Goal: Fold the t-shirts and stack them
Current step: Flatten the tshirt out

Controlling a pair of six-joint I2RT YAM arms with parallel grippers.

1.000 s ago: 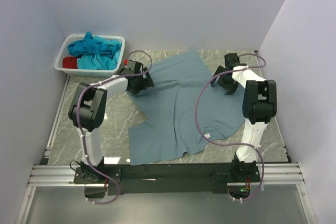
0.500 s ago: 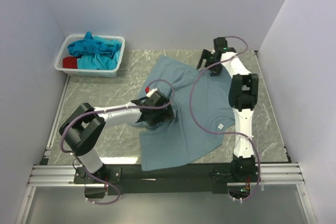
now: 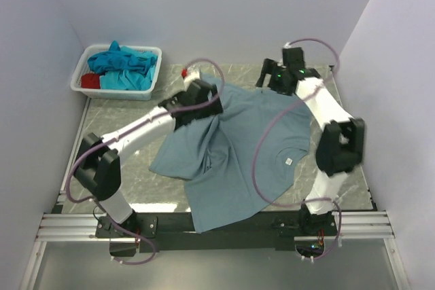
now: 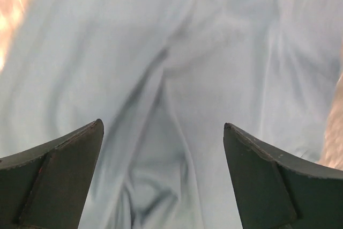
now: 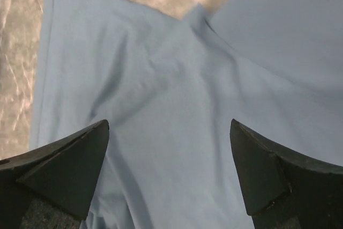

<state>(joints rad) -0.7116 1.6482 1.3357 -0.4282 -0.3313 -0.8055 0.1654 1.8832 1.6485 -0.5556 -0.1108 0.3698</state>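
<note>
**Far-left corner.** A white plastic basket stands on the worktop against the back wall. It contains bunched turquoise t-shirts and one red t-shirt at its left end. The basket is well apart from both arms.

**Left arm.** The arm reaches diagonally across the worktop towards the far centre. The left tool sits over the far-left part of the grey-blue t-shirt. In the left wrist view, its two fingers stand wide apart. Creased cloth fills the gap between them. The view is blurred, and it cannot be told whether the fingertips touch the cloth.

**Centre.** The grey-blue t-shirt lies spread over the middle of the worktop, between the two arms. Its left half is gathered into long folds that run from the left tool towards the near side. Its right half lies flatter. Its near corner reaches the black rail at the near edge. The small white neck label faces up, right of centre.

**Right arm.** The arm extends to the far side. The right tool is above the far-right edge of the same t-shirt. In the right wrist view, its fingers are spread wide. Smooth cloth lies below them, and bare marble shows at the left and top.
</note>
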